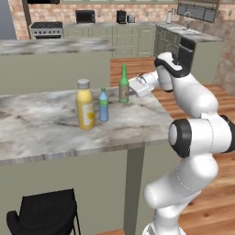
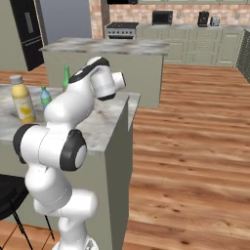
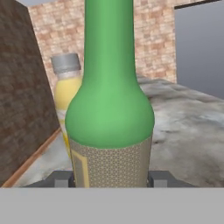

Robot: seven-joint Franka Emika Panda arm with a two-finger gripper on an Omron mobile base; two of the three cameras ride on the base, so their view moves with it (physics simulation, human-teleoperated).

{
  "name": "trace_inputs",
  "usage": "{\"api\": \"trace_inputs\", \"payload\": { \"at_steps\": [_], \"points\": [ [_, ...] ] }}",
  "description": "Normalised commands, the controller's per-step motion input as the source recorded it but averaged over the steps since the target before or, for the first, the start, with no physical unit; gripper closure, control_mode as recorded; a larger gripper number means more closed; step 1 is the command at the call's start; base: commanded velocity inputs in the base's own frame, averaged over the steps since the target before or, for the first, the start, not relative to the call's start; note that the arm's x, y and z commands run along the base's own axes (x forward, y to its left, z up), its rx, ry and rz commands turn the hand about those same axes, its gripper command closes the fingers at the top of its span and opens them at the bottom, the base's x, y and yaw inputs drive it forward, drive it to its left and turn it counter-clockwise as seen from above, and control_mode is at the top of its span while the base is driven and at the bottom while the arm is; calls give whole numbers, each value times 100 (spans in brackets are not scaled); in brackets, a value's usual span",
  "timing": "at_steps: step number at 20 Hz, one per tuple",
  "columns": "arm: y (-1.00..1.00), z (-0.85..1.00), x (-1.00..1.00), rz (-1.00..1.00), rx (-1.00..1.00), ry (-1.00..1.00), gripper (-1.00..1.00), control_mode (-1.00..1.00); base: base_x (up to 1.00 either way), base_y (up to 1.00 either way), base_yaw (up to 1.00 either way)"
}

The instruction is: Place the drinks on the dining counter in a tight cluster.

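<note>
Marble bench [image 1: 41, 133], frame center: pincer [image 1: 130, 91] clamped on green glass bottle [image 1: 123, 85]; next, probably slide it beside the blue bottle [image 1: 103, 105] and let go.

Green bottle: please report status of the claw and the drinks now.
Claw shut on green bottle, upright on dining counter. Yellow bottle and blue bottle stand close beside it. Nothing in the way.

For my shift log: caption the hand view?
Claw shut on green glass bottle, yellow bottle behind, on marble dining counter.
</note>
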Motion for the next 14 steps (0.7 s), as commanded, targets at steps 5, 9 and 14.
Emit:
{"api": "trace_inputs", "payload": {
  "at_steps": [5,9,14],
  "points": [
    [1,-13,0,0,-2,-5,100,-100,0,0,0],
    [2,-13,0,0,-2,-3,100,-100,0,0,0],
    [5,-21,0,0,-1,0,100,-100,0,0,0]
  ]
}}
